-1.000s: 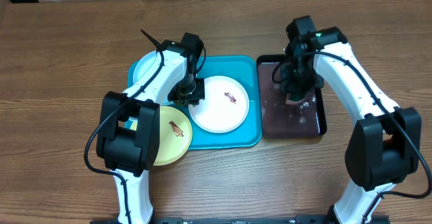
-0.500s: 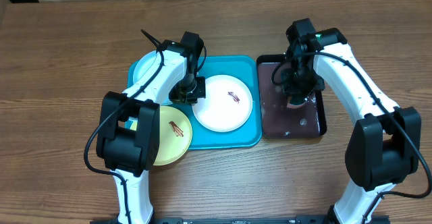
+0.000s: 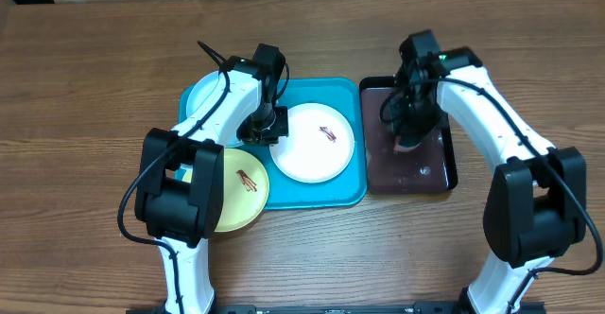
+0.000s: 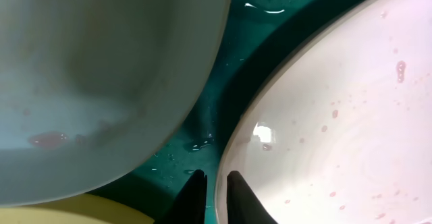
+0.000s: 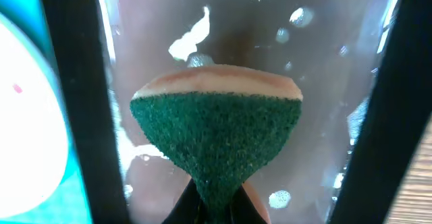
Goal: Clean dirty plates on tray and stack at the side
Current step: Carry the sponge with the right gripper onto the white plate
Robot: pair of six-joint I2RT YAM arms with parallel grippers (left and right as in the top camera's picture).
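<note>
White plate (image 3: 312,146) sits with its rim loose between the left gripper's slightly open fingers, probably for steadying; the right gripper (image 5: 212,207) clamps a sponge (image 5: 216,133), seemingly wetting it in the black tray (image 3: 430,170).

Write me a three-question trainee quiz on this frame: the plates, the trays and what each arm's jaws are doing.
1. True or false: the right jaws pinch a green sponge above the black tray.
2. Which plate overhangs the blue tray's near edge onto the table? A white; B yellow; C cyan.
3. Fill in: the left jaws stand at the rim of the ___ plate.
Key: 1 true; 2 B; 3 white.
</note>
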